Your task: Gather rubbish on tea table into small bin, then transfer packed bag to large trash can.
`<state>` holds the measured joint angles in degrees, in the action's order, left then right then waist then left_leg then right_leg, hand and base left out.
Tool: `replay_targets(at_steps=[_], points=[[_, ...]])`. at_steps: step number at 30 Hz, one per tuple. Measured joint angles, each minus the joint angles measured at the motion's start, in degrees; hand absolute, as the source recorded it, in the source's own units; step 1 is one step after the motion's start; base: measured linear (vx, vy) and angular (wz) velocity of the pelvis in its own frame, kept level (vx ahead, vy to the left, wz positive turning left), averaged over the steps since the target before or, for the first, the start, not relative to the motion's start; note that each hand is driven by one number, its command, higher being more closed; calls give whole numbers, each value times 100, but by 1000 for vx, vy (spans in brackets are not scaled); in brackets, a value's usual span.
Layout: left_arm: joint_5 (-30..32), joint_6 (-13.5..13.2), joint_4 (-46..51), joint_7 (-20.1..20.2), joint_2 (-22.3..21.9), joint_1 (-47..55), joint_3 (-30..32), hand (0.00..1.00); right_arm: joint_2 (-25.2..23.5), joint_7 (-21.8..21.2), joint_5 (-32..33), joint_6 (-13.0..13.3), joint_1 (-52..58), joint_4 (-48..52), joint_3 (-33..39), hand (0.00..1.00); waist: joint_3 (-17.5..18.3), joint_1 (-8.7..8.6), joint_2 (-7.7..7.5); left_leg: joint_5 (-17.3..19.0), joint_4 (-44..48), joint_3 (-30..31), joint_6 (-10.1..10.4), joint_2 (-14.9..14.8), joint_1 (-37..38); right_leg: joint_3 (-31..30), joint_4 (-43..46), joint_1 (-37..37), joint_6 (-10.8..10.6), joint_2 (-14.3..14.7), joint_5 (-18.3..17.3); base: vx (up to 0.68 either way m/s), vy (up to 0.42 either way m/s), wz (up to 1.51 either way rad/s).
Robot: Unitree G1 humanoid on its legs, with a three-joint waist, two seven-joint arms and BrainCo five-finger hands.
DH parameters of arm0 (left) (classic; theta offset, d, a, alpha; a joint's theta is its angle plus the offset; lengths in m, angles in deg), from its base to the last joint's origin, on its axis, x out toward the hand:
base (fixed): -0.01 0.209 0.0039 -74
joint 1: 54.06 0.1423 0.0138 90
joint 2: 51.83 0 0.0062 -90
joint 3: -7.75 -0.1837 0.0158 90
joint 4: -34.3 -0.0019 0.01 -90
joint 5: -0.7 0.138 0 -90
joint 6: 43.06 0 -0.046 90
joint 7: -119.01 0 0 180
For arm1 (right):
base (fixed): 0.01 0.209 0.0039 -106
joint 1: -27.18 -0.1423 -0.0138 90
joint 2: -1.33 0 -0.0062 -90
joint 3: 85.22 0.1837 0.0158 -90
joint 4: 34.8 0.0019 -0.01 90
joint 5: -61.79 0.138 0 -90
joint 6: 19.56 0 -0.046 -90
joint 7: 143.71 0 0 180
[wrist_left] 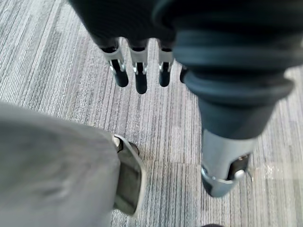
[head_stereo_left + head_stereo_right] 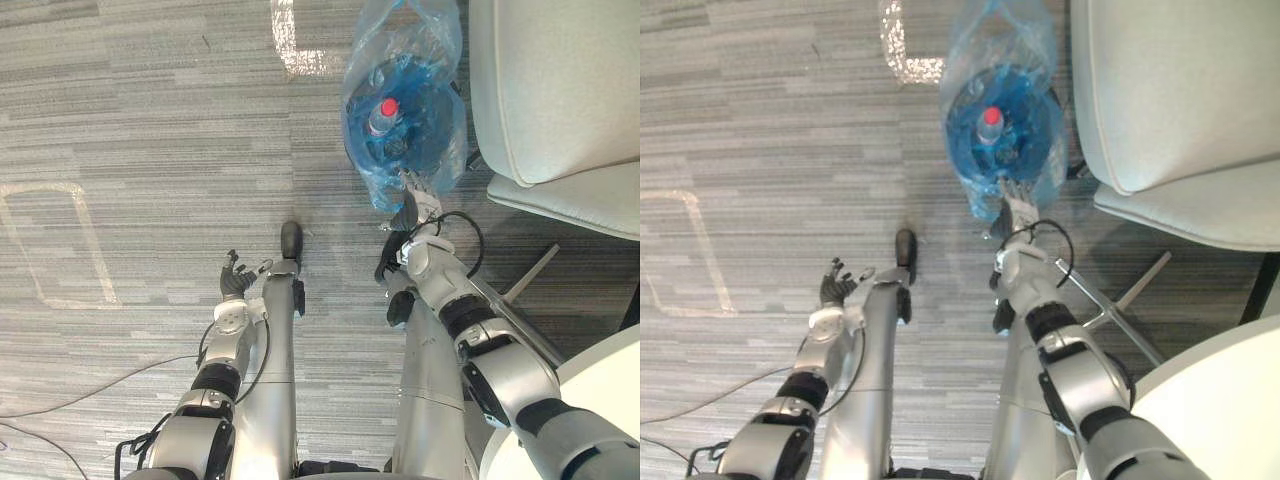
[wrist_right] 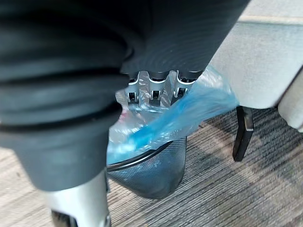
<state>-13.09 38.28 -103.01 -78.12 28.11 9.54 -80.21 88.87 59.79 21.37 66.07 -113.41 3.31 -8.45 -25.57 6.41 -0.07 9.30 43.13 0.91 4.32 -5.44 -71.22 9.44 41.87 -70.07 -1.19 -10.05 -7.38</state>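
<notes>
Not yet in right fingers' (image 3: 154,92) grip, blue bag (image 2: 432,125) with bottle (image 2: 383,116), in bin (image 3: 156,175); left fingers (image 1: 140,78) slack.

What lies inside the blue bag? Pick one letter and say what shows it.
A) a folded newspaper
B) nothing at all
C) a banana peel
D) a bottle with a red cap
D: seen from above in both eye views, a bottle with a red cap sits inside the blue bag.
</notes>
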Motion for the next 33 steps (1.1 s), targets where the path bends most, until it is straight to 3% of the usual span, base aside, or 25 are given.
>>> replay_targets(at_steps=[10, 20, 33], points=[[-174, -56, 86, -20, -32, -6, 0, 0, -82, 5, 72, -52, -200, -149, -56, 100, 64, 12, 9, -30, 129, 128, 52, 46, -216, 97, 320, -216, 60, -65, -170, 0, -5, 8], [-155, 52, 95, -45, -12, -1, 0, 0, -118, 39, 662, 59, 85, 541, -53, 100, 64, 20, 9, -33, 185, 128, 59, -5, -140, 93, 335, -133, 79, -16, -155, -2, 3, -1], [258, 390, -133, 130, -424, 609, -197, 0, -507, -115, 1141, 202, 1704, 1658, -303, 100, 108, -2, -4, -104, -696, -125, 37, -100, 1942, 123, -735, 1957, 41, 99, 151, 1, 9, -5]])
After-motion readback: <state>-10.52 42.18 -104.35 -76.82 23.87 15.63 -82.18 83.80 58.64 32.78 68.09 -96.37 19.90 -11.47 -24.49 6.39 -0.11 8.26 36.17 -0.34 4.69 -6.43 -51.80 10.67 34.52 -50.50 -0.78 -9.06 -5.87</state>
